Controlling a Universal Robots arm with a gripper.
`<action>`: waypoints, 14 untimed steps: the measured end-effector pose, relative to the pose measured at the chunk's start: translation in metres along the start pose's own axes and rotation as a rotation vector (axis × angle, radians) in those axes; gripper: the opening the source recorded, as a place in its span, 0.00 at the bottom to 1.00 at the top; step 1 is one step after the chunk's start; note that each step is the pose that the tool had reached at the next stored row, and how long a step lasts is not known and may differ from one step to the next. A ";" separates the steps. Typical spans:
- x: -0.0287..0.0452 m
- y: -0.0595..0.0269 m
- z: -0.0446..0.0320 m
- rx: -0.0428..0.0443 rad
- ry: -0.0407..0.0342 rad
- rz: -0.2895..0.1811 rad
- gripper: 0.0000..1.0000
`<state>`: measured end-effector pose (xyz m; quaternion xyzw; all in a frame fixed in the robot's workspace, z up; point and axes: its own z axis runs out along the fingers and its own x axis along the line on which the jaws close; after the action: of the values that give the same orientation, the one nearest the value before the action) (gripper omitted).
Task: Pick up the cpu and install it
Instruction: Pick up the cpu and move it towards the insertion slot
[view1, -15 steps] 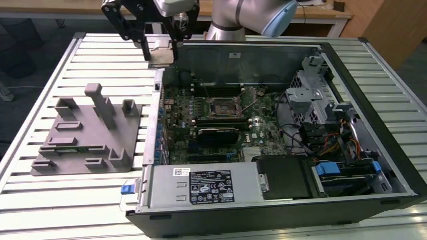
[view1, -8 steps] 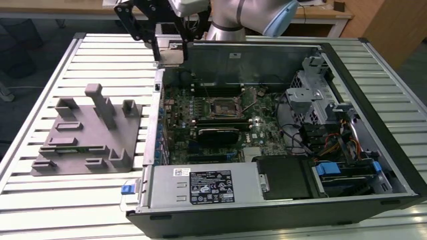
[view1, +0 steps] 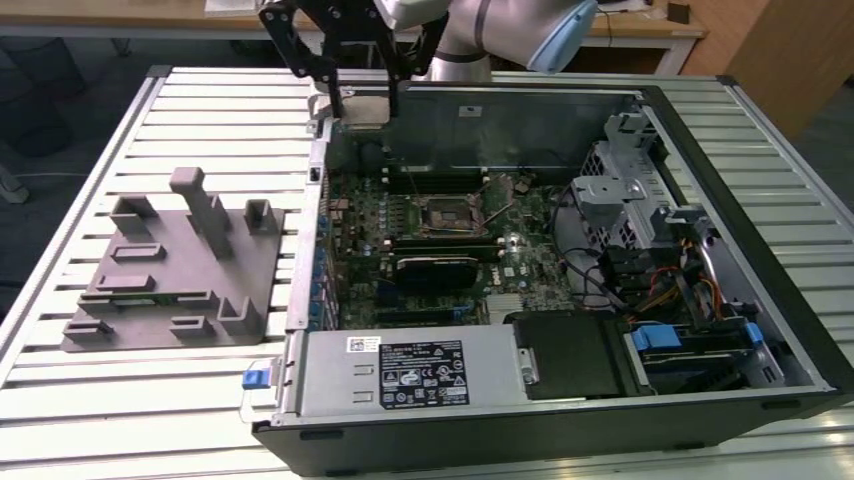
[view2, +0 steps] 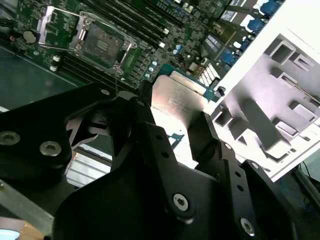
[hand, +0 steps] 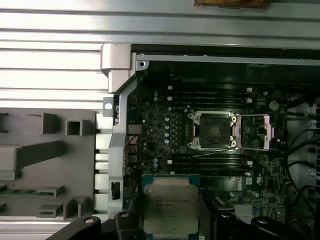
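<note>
The black two-fingered hand (view1: 360, 95) is clenched on the cpu (view1: 366, 112), a small flat square chip with a silvery metal top and a thin darker rim. In the first wrist view the fingers grip the chip (hand: 170, 207) by two opposite edges, with its metal face bare between them. It hangs in the air over the rim of the open black computer case (view1: 787, 330), touching nothing but the fingers.

Below the hand and further into the case lies the green motherboard. On it is the square metal-framed socket (hand: 214, 131) with its dark centre. The socket looks open to me: its hinged metal plate (hand: 261, 131) is folded out to one side of it, and a thin wire lever lies across the near edge. The grey plastic fixture block (view1: 174, 265) sits on the slatted metal bench (view1: 80, 400), off to the side of the hand and outside the case.

I take the step in hand to be the carry to the socket. To do it well, the chip should stay level and should not shift in the fingers, since the hold is on thin edges alone. I would square its sides with the socket frame while it is high above, then bring it straight down with no sideways sliding, as the contacts in that dark centre are probably delicate. The path should stay clear of the wire lever and the folded-out plate. I cannot tell from here which corner matches which.
</note>
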<state>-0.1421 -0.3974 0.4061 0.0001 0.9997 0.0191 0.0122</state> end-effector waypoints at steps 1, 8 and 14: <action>-0.0028 0.0004 0.0001 0.0000 0.0000 0.000 0.53; -0.0205 0.0027 0.0006 0.0001 0.0001 0.000 0.53; -0.0344 0.0043 0.0014 -0.0001 -0.0001 0.000 0.53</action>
<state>-0.1077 -0.3930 0.4057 0.0001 0.9997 0.0191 0.0122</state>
